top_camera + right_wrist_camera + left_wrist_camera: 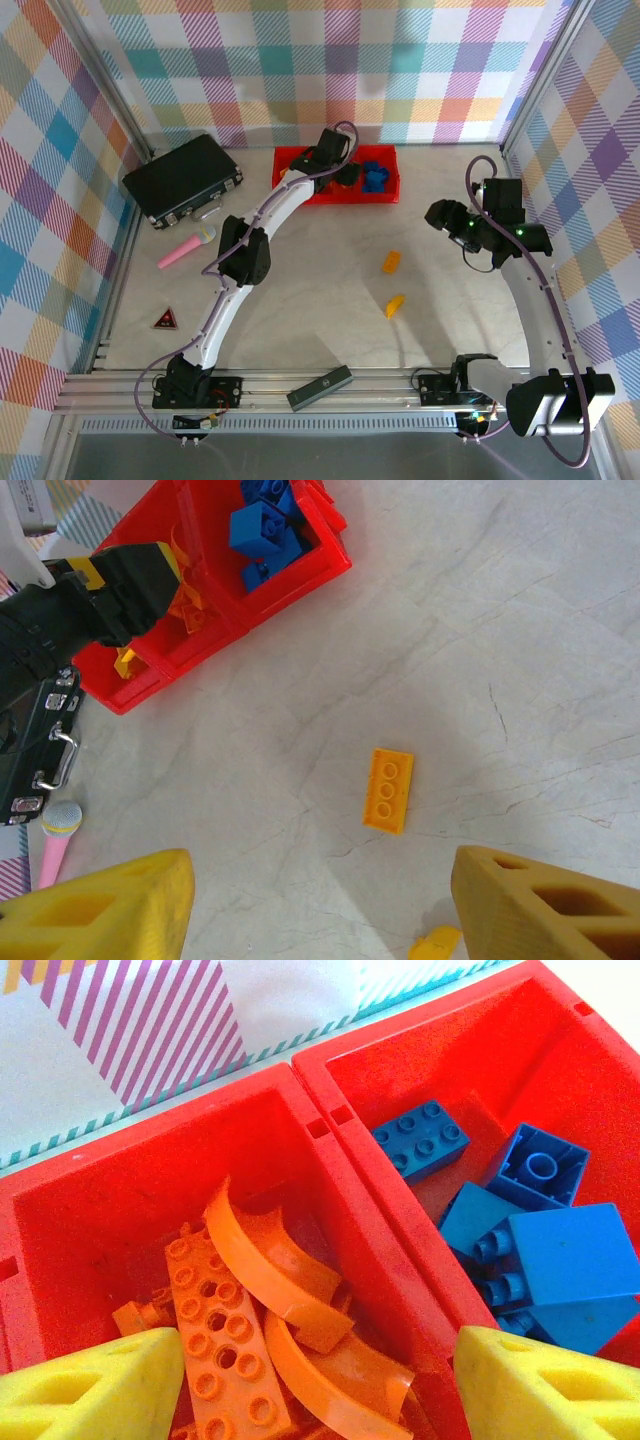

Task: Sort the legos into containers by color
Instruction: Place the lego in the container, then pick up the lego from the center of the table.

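right claw (320, 865): spread wide with nothing between its fingers, hanging above the bare tabletop (520, 630).
curved brick (437, 942): on the tabletop at the near edge of the right wrist view, close under the claw's right finger. It is mostly cut off, so its shape is hard to read.
flat brick (388, 790): lies studs down on the tabletop, below and a little ahead of the right claw. It sits roughly midway between the two fingers and well apart from the bins.
handling: probably light, rigid plastic with slick sides. It should not crush, but a skewed pinch could make it squirt out.
where to hold: across the narrow width, on the two long sides, about mid-length. Its long axis runs nearly away from the camera, so the fingers look close to lined up.
colour: amber, somewhere between orange and yellow, so which bin it belongs in is hard to call.
left claw (320, 1370): spread and holding nothing, poised low over the bin of orange bricks (215, 1350), beside the wall it shares with the next bin.
containers (310, 1110): red, at the far side of the tabletop. The blue bricks (560, 1260) lie in the bin next to the orange one.
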Robot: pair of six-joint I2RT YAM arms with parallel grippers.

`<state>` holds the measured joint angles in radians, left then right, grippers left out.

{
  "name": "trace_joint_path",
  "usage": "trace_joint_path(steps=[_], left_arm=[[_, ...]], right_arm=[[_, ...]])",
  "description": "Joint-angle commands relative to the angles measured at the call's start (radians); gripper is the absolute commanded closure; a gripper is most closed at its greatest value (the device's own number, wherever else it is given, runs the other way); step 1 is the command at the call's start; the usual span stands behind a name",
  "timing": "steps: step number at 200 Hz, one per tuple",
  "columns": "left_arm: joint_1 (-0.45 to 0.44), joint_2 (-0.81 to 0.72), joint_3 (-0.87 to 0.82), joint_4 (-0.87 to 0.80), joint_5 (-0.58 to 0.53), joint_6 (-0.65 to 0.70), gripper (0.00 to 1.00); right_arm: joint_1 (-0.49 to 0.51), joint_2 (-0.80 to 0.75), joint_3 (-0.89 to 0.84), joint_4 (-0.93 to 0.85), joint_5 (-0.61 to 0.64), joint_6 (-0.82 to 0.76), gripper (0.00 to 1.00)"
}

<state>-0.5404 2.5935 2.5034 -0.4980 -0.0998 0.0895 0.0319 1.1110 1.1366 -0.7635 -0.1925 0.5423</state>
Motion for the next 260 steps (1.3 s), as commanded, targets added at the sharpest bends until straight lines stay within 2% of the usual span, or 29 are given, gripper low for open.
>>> trace_joint_path(steps=[1, 48, 62, 73, 86, 102, 116, 133, 176, 192, 238, 260], left_arm=[[-0.008, -0.177, -0.090, 0.076, -0.018, -0.010, 0.28], [-0.083, -0.421, -0.337, 0.090, -0.034, -0.027, 0.27], [-0.117, -0.486, -0.412, 0.074, -0.009, -0.042, 0.27], [-0.139, -0.533, -0.471, 0.060, 0.005, -0.126, 0.27], [-0.157, -0.588, -0.563, 0.064, 0.076, -0.254, 0.27], [-0.189, -0.662, -0.684, 0.086, 0.089, -0.388, 0.28], [-0.221, -0.718, -0.813, 0.132, 0.113, -0.458, 0.28], [-0.268, -0.753, -0.909, 0.132, 0.087, -0.524, 0.27], [-0.412, -0.697, -0.972, 0.078, 0.036, -0.547, 0.27], [-0.448, -0.635, -0.941, 0.067, 0.031, -0.526, 0.27], [-0.470, -0.388, -0.707, -0.070, -0.060, -0.439, 0.26], [-0.472, -0.315, -0.647, -0.076, -0.090, -0.420, 0.25]], right_arm=[[-0.004, -0.008, -0.006, 0.006, -0.017, 0.005, 0.31], [-0.005, -0.001, -0.007, 0.000, -0.015, -0.010, 0.31], [-0.005, 0.006, -0.008, -0.005, -0.004, -0.015, 0.31], [-0.004, 0.010, -0.013, 0.000, 0.006, -0.018, 0.31], [-0.004, 0.015, -0.021, 0.012, 0.023, -0.018, 0.31], [-0.005, 0.027, -0.025, 0.017, 0.048, -0.021, 0.31], [-0.006, 0.041, -0.026, 0.018, 0.063, -0.025, 0.30], [-0.004, 0.050, -0.027, 0.018, 0.079, -0.031, 0.30], [-0.015, 0.056, -0.036, 0.032, 0.124, -0.035, 0.26], [-0.031, 0.061, -0.036, 0.031, 0.125, -0.039, 0.25], [-0.088, 0.051, -0.041, 0.018, 0.119, -0.055, 0.25], [-0.099, 0.046, -0.050, 0.018, 0.124, -0.067, 0.24]])
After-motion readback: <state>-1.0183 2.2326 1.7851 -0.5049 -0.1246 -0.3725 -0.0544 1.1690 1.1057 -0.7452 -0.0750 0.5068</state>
